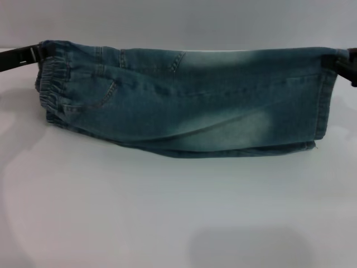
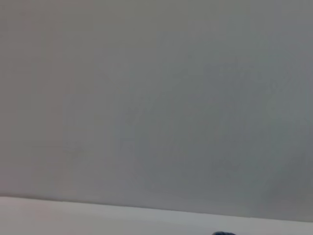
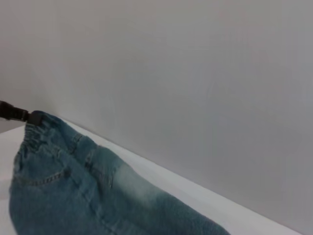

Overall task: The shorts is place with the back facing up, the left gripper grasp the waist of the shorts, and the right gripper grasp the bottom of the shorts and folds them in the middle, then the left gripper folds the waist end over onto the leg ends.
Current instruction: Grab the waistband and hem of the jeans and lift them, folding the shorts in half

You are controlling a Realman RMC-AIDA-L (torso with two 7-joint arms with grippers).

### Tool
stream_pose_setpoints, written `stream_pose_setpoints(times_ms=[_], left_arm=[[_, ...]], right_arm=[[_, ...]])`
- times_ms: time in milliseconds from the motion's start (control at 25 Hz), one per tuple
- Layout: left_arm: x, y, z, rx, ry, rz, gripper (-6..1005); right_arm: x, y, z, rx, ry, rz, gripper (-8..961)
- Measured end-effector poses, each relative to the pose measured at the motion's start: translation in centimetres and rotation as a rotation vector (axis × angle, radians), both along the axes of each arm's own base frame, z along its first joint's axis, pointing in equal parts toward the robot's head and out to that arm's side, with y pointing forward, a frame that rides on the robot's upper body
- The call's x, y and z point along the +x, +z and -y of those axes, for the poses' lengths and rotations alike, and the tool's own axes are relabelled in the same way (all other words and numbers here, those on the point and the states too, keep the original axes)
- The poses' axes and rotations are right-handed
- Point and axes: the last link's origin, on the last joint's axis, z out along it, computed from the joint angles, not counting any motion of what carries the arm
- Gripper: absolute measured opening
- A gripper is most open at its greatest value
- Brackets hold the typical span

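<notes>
Blue denim shorts [image 1: 184, 103] hang stretched between my two grippers above the white table [image 1: 167, 212], folded lengthwise so the lower edge drapes onto the table. My left gripper [image 1: 39, 53] is shut on the elastic waist at the upper left corner. My right gripper [image 1: 341, 60] is shut on the leg hem at the upper right corner. The right wrist view shows the shorts [image 3: 88, 191] running away to the left gripper [image 3: 19, 115] at the waist. In the left wrist view the shorts are out of view.
White tabletop spreads in front of the shorts, with a faint shadow [image 1: 251, 245] near the front. A plain grey wall [image 3: 195, 73] stands behind the table.
</notes>
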Motion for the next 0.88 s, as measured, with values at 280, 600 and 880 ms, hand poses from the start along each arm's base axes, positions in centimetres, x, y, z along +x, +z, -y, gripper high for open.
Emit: stream_pose_setpoints(times_ms=[280,600,880], left_arm=[[0.8,-0.8,-0.9,-0.004,-0.008,-0.008,56],[0.8,-1.7,-1.3,-0.007,-0.004,-0.041,56],[1.0,-2.8,-1.7,-0.009,-0.006,-0.088,56]], right_arm=[[0.3,-1.8,-0.9,0.003,-0.017,0.012,-1],[1.0,-2.8,-1.5,0.029,-0.05,0.037,-2],[1.4,-3.8,-2.4,0.061,-0.089,0.048,-2]])
